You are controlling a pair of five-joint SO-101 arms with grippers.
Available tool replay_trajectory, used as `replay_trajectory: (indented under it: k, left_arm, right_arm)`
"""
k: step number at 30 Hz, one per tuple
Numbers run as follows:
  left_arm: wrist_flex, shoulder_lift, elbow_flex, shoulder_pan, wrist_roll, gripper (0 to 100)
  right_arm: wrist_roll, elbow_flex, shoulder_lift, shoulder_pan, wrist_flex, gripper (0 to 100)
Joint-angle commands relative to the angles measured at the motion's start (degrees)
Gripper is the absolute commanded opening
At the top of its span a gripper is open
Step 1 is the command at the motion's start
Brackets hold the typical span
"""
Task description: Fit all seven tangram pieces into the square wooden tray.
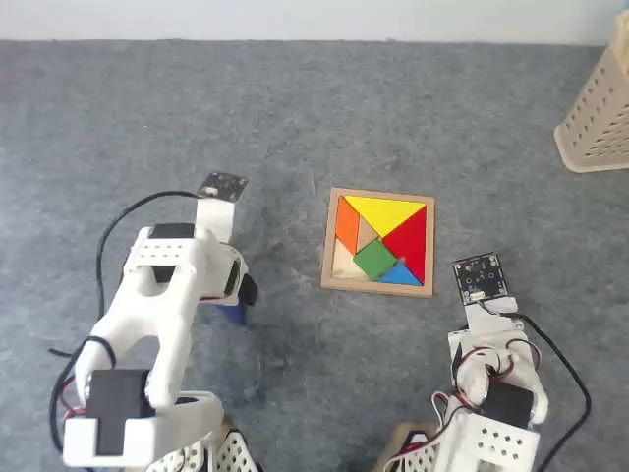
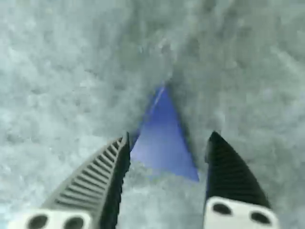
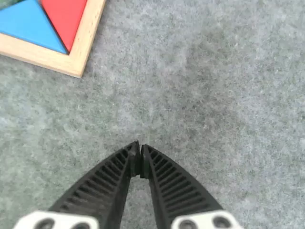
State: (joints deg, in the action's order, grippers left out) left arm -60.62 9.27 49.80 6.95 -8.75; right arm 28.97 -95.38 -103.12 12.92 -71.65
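The square wooden tray (image 1: 328,258) lies mid-table and holds a yellow triangle (image 1: 385,211), an orange piece (image 1: 347,228), a red triangle (image 1: 410,242), a green square (image 1: 373,260) and a light blue triangle (image 1: 401,274); some bare wood shows beside them. A dark blue triangle (image 2: 164,140) lies flat on the grey felt, left of the tray (image 3: 78,57). My left gripper (image 2: 169,137) is open just above it, one finger on each side. In the high view the same blue triangle (image 1: 234,313) peeks out under that arm. My right gripper (image 3: 139,145) is shut and empty over bare felt by the tray's near right corner.
A beige perforated container (image 1: 600,103) stands at the far right edge. Grey felt covers the whole table, with open room behind the tray and between the two arms. Black cables loop around both arm bases.
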Motion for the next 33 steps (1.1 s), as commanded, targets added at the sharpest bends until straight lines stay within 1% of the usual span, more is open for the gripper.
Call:
replay_trajectory:
  k: [1,9,16,21,26,30,32,33]
  left_arm:
    - [2.11,0.53,0.66,1.05,1.23,25]
    - [2.20,0.53,3.03,2.73,0.97,25]
    - [5.01,0.53,3.74,2.37,1.05,25]
    - [5.45,0.53,4.18,2.37,0.88,18]
    - [5.19,0.62,4.35,2.37,-0.53,17]
    - [2.73,1.14,3.38,1.93,-0.26,17]
    - [0.00,1.14,1.19,0.88,0.09,17]
    - [-1.76,1.14,-0.22,-0.09,1.41,17]
  right_arm:
    - [0.44,-1.05,-0.84,0.57,-0.57,0.8]
    - [0.44,-1.05,-0.84,0.48,-0.57,0.8]
    - [0.44,-1.05,-0.84,0.66,-0.57,0.8]
    - [0.44,-1.05,-0.84,0.66,-0.57,0.8]
    - [0.44,-1.05,-0.84,0.66,-0.57,0.8]
    - [0.44,-1.05,-0.84,0.66,-0.57,0.8]
    - [0.44,-1.05,-0.84,0.66,-0.57,0.8]
    - [0.44,-1.05,-0.84,0.66,-0.57,0.8]
